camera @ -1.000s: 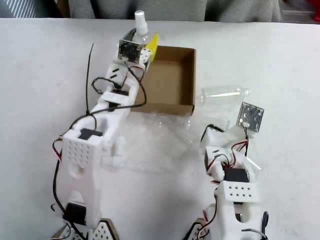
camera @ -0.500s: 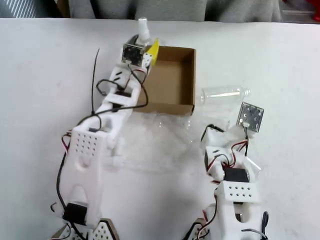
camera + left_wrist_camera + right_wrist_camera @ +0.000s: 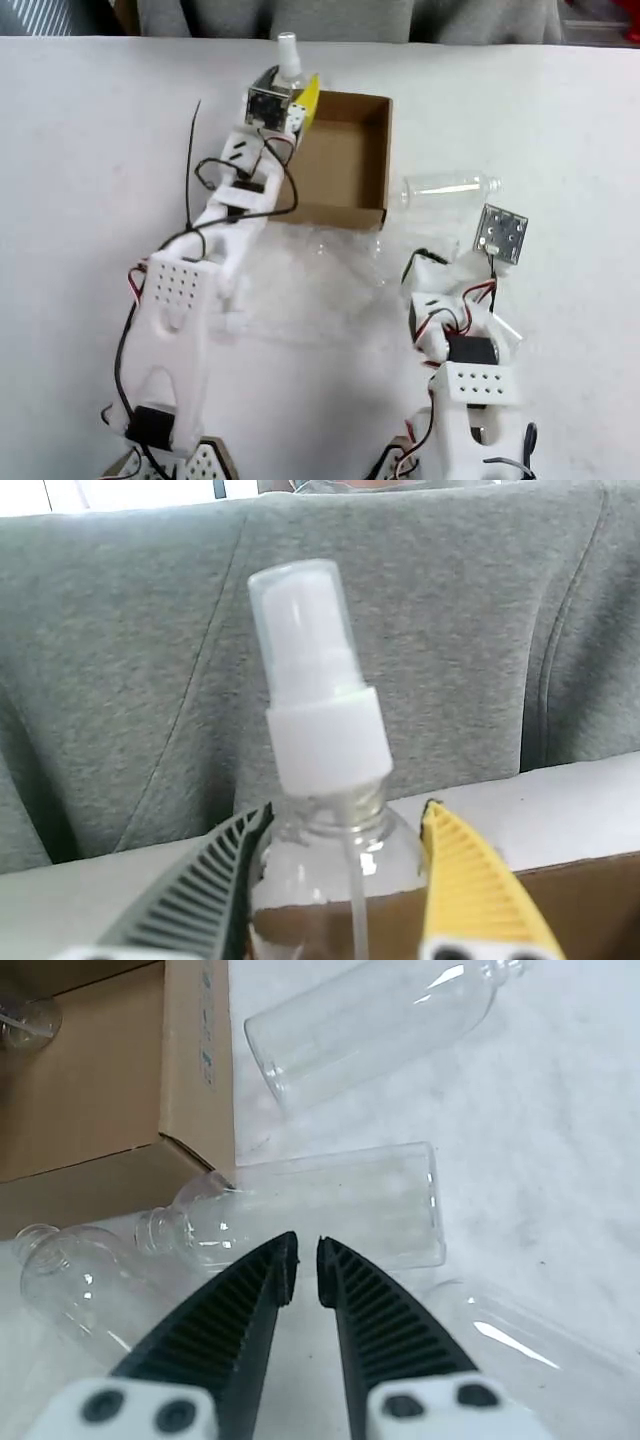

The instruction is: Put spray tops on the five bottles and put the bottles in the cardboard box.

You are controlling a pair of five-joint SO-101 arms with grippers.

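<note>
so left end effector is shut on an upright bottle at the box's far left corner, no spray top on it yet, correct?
Wrong on the top: the left wrist view shows a white spray top already on the bottle. The rest holds: the left end effector is shut on that upright bottle at the far left corner of the cardboard box.

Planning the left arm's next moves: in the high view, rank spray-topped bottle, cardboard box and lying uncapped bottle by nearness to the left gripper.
1. Spray-topped bottle, held in the left gripper.
2. Cardboard box, just beside the gripper.
3. Uncapped bottle, lying past the box's other side.
</note>
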